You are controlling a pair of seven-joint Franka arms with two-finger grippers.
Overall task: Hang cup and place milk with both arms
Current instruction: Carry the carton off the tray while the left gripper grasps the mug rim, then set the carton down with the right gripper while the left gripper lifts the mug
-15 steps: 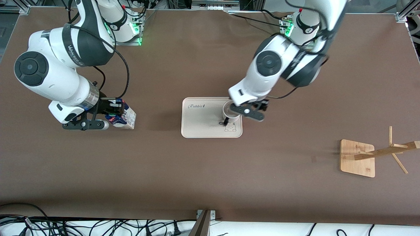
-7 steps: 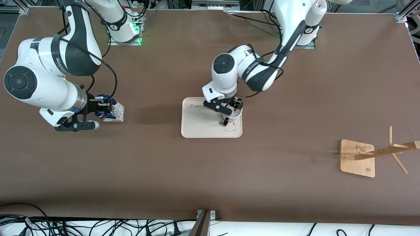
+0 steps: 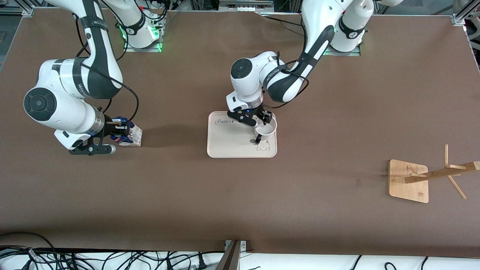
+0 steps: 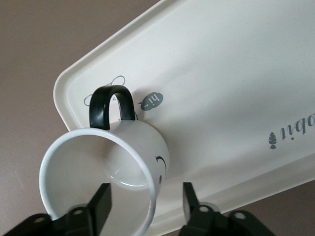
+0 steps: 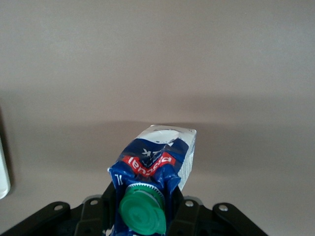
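Note:
The cup [image 3: 267,129] is a small white mug with a black handle, standing on the cream tray [image 3: 228,144]. My left gripper [image 3: 262,124] is at its rim. In the left wrist view the cup [image 4: 133,142] shows its smiley face, and the left gripper [image 4: 145,205] is open, one finger inside the cup and one outside, with gaps on both sides of the wall. My right gripper [image 3: 120,132] is shut on the blue top of the milk [image 3: 134,136], holding it tilted over the table at the right arm's end. The milk [image 5: 157,157] shows its green cap between the fingers of the right gripper [image 5: 142,209].
A wooden rack [image 3: 408,181] with pegs stands at the left arm's end, nearer the front camera than the tray [image 4: 221,73]. Cables lie along the table's front edge.
The left arm swung round and set its gripper over the cup's rim, fingers drawing closer together. The right arm carried the milk a little toward its own end of the table.

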